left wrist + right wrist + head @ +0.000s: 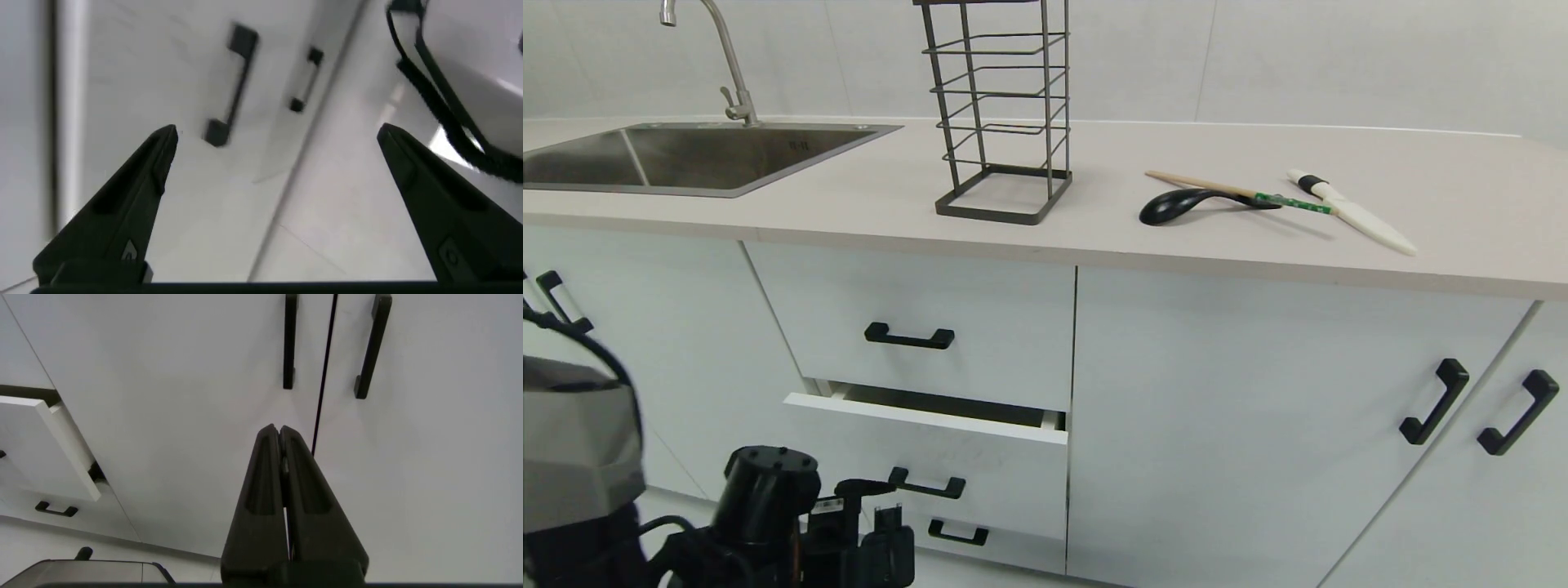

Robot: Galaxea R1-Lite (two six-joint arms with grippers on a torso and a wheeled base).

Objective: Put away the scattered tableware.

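Down low, the left pincer (278, 135) hangs with its fingers wide apart and nothing between them, facing the white doors (163, 73) and their black handles. The right pincer (280, 433) has its fingers pressed together, empty, pointing at a pair of doors (204, 392) with the drawer (41, 449) just off to one side. That drawer (927, 416) stands slightly ajar, below a closed one, and I judge it the likely home for the tableware.

Up on the surface (849, 196), well apart from both pincers, the tableware lies in a loose cluster to the right of the wire rack (1001, 106), with the sink (686, 155) far off to the left. The black spoon (1176, 204) sits bowl toward the rack, its handle running under the chopsticks (1225, 189), which rest across it. I cannot tell whether that is one stick or a tight pair. Just beside their green tips lies what looks like a white knife (1352, 211) with a dark band near one end.

All three should be light and stiff. The spoon looks glossy, so probably slippery. Its handle near the neck offers the best hold, though lifting it would tip the chopsticks off. The chopsticks are thin and apt to roll or slide, so they are best pinched crosswise, where they ride up over the spoon. The knife is best taken by the banded end, gripped across its width.
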